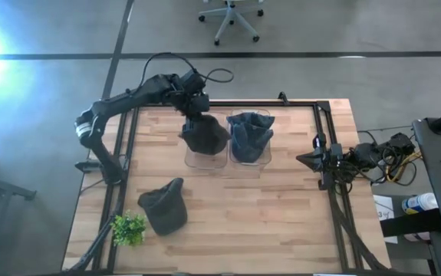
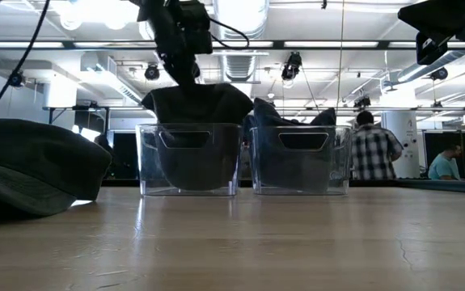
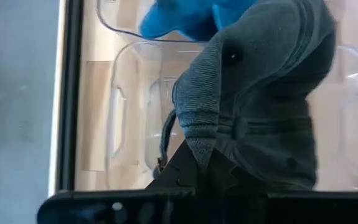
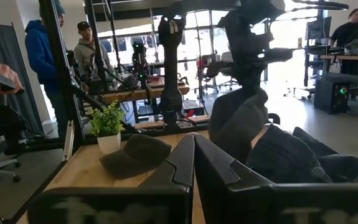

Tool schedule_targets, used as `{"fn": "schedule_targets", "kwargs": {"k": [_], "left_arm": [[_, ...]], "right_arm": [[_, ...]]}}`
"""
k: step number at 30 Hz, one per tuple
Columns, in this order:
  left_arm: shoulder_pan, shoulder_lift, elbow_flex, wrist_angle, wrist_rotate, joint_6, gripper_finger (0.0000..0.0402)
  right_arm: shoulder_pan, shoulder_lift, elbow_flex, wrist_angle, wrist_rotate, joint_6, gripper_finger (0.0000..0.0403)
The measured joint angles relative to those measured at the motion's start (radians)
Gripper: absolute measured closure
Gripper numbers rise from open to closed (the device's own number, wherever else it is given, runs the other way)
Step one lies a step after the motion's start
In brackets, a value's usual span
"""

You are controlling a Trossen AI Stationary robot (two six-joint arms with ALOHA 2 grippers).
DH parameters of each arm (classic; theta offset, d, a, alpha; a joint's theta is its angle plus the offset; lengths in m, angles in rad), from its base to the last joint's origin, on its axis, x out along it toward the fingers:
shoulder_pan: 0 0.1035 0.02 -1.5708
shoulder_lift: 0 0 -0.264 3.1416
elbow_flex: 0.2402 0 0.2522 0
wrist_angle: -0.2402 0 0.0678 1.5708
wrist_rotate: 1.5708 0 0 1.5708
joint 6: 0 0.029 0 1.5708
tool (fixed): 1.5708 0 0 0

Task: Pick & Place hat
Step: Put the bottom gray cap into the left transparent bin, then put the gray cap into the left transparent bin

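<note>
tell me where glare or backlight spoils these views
High view: a white flare washes out the floor at the upper left corner. Low view: bright ceiling lights backlight the left tool and its hat, leaving them dark. Left wrist view: the hat hangs mid-frame, slightly soft.

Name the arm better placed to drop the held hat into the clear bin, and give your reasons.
Left. Its pincer already grips the dark hat directly over the left clear bin. The right pincer sits shut at the table's right edge, holding nothing.
</note>
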Motion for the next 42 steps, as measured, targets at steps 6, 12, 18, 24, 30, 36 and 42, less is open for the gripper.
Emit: {"fn": "schedule_targets", "kwargs": {"k": [6, 12, 18, 24, 30, 36, 42], "left_arm": [[0.054, 0.052, 0.105, 0.008, -0.022, 0.025, 0.0401], [0.101, 0.083, 0.16, 0.006, -0.015, 0.02, 0.0401], [0.104, 0.108, 0.131, 0.004, -0.015, 0.002, 0.0401], [0.102, 0.126, 0.123, 0.022, -0.016, -0.014, 0.0377], [0.101, 0.119, 0.124, 0.094, -0.047, -0.016, 0.033], [0.101, 0.116, 0.124, 0.101, -0.104, -0.015, 0.0267], [0.091, 0.094, 0.158, 0.049, -0.136, -0.031, 0.0228]], "right_arm": [[0.0, 0.0, 0.0, 0.0, 0.0, 0.002, 0.0394], [0.0, 0.0, 0.0, 0.0, 0.0, 0.003, 0.0394], [0.0, 0.0, 0.0, 0.0, 0.0, 0.002, 0.0394], [0.0, 0.0, 0.0, 0.0, 0.0, 0.0, 0.0394], [0.0, 0.0, 0.0, 0.0, 0.0, -0.001, 0.0394], [0.0, 0.0, 0.0, 0.0, 0.0, -0.001, 0.0394], [0.0, 0.0, 0.0, 0.0, 0.0, 0.001, 0.0394]]}}
